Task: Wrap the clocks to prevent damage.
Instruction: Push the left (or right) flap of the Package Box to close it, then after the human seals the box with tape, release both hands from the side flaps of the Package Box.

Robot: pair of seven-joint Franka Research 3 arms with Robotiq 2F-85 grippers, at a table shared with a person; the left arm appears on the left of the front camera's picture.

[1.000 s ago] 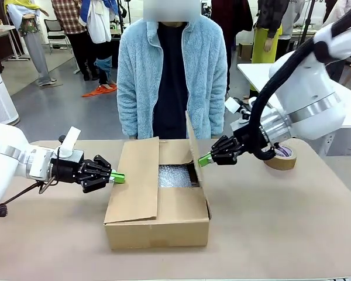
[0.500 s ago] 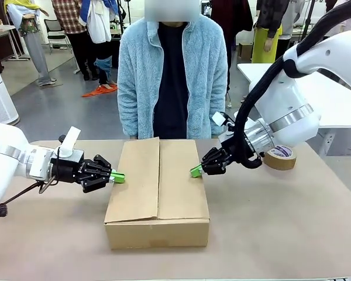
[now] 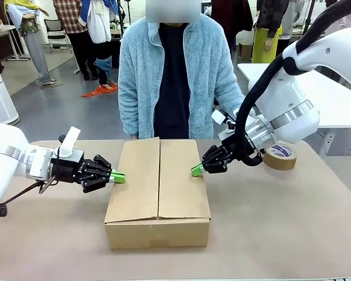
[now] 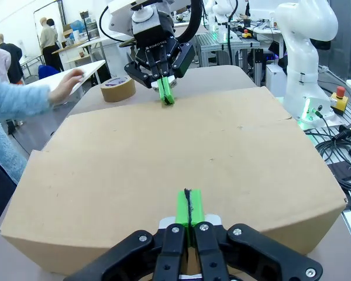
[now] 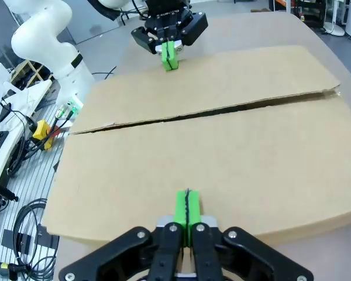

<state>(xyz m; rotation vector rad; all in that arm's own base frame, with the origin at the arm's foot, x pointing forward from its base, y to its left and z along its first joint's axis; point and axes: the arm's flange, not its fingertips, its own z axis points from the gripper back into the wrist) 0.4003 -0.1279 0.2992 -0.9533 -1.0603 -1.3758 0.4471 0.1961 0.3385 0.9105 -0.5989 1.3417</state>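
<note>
Lying shut at frame centre on the tabletop point(image 3: 269, 234): cardboard box point(image 3: 158, 187), clocks judged to be inside, under the flaps. Pressing at its left top edge, centre left: left fingers point(image 3: 118, 177), pinched together, holding nothing, likely keeping that side down. Resting at its right top edge: right fingers point(image 3: 196, 170), likewise closed and empty, pinning the right flap, which was standing raised a second ago. Waiting farther back at right: tape roll point(image 3: 280, 156), probably for sealing.

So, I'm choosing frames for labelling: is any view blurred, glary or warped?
Front view: sharp and evenly lit, only soft shadow under the box. Left wrist view: wide-angle lens stretches the box, left gripper crisp. Right wrist view: same stretch, no glare, right gripper crisp.
</note>
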